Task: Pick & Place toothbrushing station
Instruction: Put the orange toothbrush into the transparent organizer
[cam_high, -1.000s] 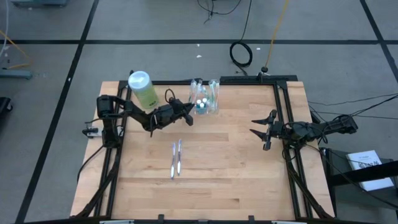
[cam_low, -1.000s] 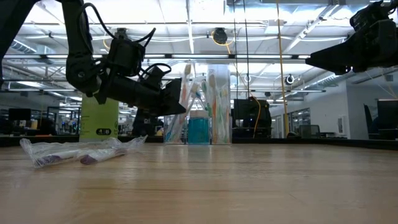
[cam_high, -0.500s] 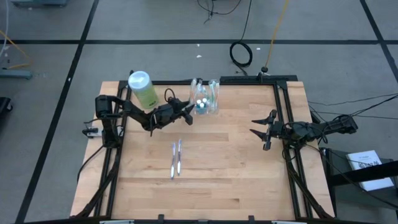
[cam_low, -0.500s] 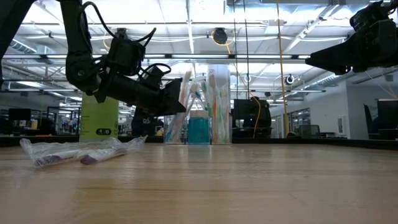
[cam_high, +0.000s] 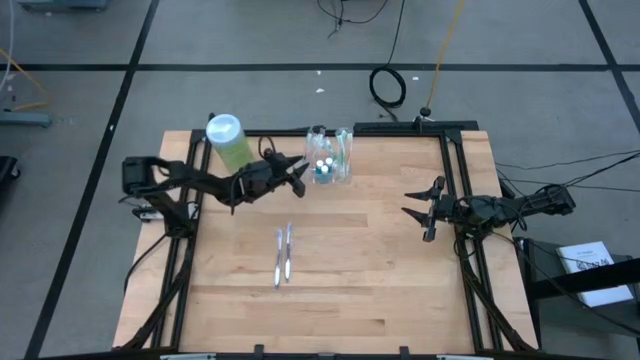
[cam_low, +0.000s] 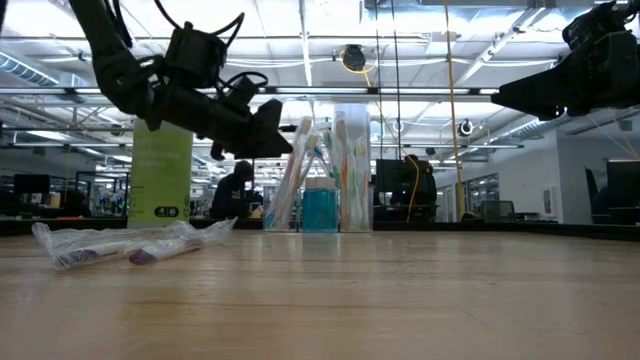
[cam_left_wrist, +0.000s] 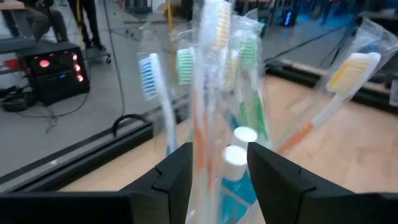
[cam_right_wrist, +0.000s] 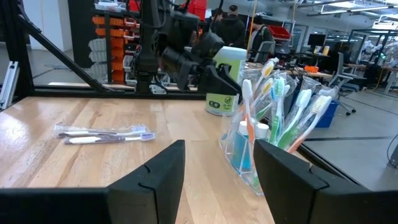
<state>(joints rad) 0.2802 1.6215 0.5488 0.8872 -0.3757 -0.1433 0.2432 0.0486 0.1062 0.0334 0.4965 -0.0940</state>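
— Two arms stood over the wooden counter (cam_high: 340, 260). Where was the toothbrushing station (cam_high: 331, 160)?

— At the counter's far edge, upright, just beside the light-green bottle (cam_high: 230, 142) and well apart from the two wrapped toothbrushes (cam_high: 284, 253) lying mid-counter.

— How would it likely handle?

— Light and stiff, I judged, but top-heavy: clear, slick plastic walls, brushes fanning out above the rim, blue tubes with white caps inside. A push high up could have tipped it.

— Where to take hold?

— Low on the clear wall, fingers across one narrow side, below the leaning brush handles.

— And the tools?

— The left tool (cam_high: 297, 172) hung close beside the station, its jaws parted with a modest gap and the packed brushes showing between them, gripping nothing. The right tool (cam_high: 423, 214) waited at the counter's right side, jaws apart and empty.
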